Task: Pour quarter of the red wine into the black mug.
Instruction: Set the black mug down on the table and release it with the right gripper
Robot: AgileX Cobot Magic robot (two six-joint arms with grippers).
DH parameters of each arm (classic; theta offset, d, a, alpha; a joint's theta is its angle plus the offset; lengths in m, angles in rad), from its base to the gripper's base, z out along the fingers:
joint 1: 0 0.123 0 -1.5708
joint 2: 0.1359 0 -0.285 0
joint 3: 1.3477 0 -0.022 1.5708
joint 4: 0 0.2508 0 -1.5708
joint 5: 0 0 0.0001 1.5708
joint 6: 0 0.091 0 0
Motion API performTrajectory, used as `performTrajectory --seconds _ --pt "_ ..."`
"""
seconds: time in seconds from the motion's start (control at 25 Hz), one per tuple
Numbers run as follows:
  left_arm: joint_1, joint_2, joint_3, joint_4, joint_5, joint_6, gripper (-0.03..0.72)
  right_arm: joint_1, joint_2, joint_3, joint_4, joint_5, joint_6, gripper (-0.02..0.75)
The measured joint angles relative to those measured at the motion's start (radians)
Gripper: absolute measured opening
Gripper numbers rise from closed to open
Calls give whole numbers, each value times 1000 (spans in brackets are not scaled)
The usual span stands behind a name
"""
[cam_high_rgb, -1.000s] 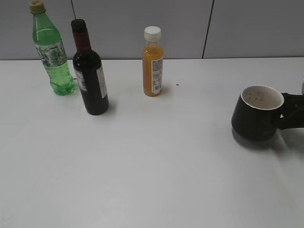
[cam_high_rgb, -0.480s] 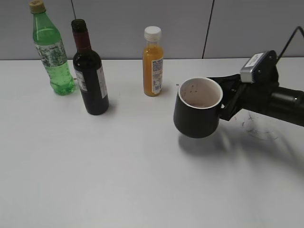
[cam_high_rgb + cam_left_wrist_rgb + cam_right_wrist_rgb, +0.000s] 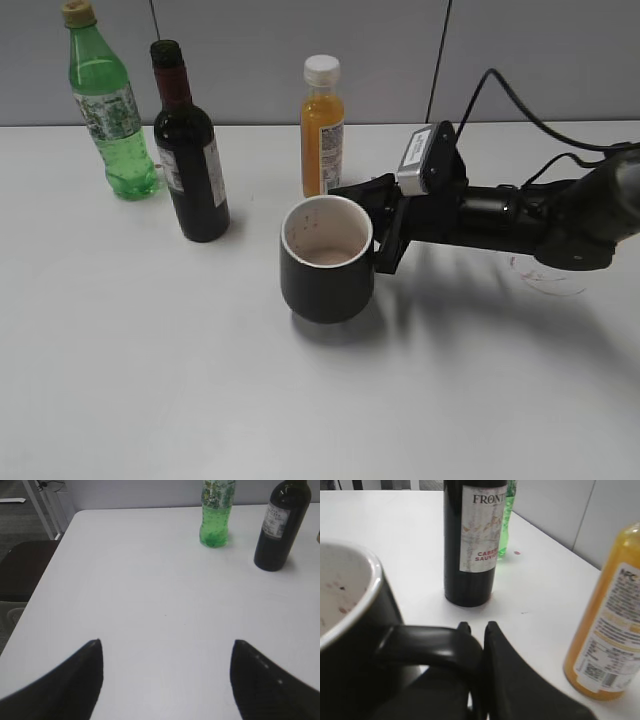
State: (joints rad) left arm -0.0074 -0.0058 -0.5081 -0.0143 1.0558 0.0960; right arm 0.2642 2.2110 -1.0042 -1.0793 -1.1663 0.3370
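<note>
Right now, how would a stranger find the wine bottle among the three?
Look along the table's back edge by the grey wall. Of three bottles there, the wine stands second from the left, slightly forward. Only it is nearly black glass, with a dark red neck.

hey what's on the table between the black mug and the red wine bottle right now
Nothing. In the exterior view, bare white table separates the black mug, held by the right gripper, from the red wine bottle.

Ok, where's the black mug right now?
In the exterior view the black mug sits mid-table, held by its handle in the right tool, right of the red wine and before the orange juice bottle.
</note>
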Motion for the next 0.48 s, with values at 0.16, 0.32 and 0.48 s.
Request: performTrajectory --seconds 0.16,0.32,0.48 --pt "0 0 0 0 0 0 589 44 67 -50 -7 2 9 45" --pt "0 0 0 0 0 0 589 70 111 -89 -8 2 32 45" --pt "0 0 0 0 0 0 589 74 125 -98 -6 2 45 45"
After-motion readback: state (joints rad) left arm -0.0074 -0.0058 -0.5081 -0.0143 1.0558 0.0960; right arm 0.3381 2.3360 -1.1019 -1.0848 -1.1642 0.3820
